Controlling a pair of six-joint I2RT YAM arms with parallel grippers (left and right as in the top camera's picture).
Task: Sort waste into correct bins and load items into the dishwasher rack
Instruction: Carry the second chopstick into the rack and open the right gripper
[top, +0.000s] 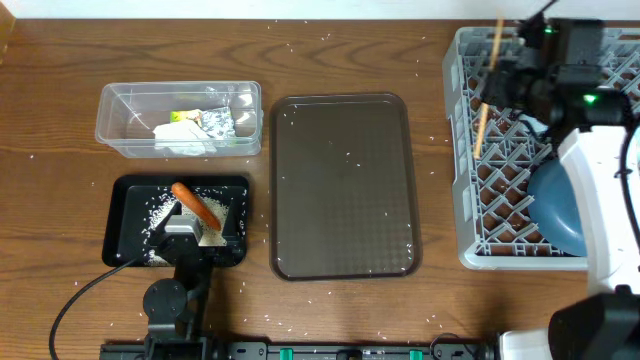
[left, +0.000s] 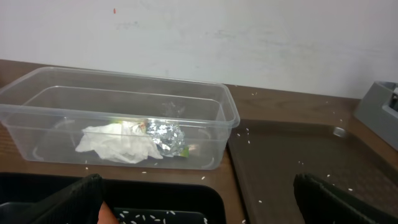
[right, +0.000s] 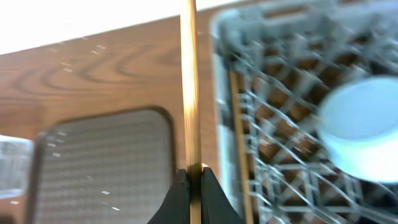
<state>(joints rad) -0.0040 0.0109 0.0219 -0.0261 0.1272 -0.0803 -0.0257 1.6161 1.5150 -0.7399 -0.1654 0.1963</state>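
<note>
- Overhead view: the grey rack (top: 462, 150) stands at the right edge of the tabletop (top: 60, 60), with the right tool (right: 194, 179) above its far left corner
- The right tool's jaws are pressed together on a single wooden chopstick (right: 189, 81), pinching it near the middle; in the right wrist view the stick rises straight up from between the fingertips, over the rack's left wall
- A second chopstick (right: 240, 140) lies inside the rack, just beside that same wall and running along it
- A dark-blue plate (top: 555, 205) leans among the pegs in the rack's near half, partly hidden by the right arm
- A pale round vessel (right: 360, 134) sits in the rack further right; it is too blurred to tell bowl from cup
- The left tool (left: 196, 190) hangs over the black tray (top: 125, 215) at the near left, jaws spread wide and holding nothing; its two dark fingers show at the bottom corners of the left wrist view
- In the black tray lie the orange carrot (top: 195, 205), set diagonally, and white rice grains (top: 157, 210), heaped mostly around the carrot
- The clear tub (top: 110, 105) sits just beyond the black tray; it holds the crumpled tissue (left: 118, 144), the silver foil (left: 165, 134) touching the tissue's right side, and a green-yellow wrapper (top: 185, 116) behind them
- The brown serving tray (top: 343, 185) lies between the two bins and the rack, with a few stray rice grains on it, and more grains are scattered across the tabletop
</note>
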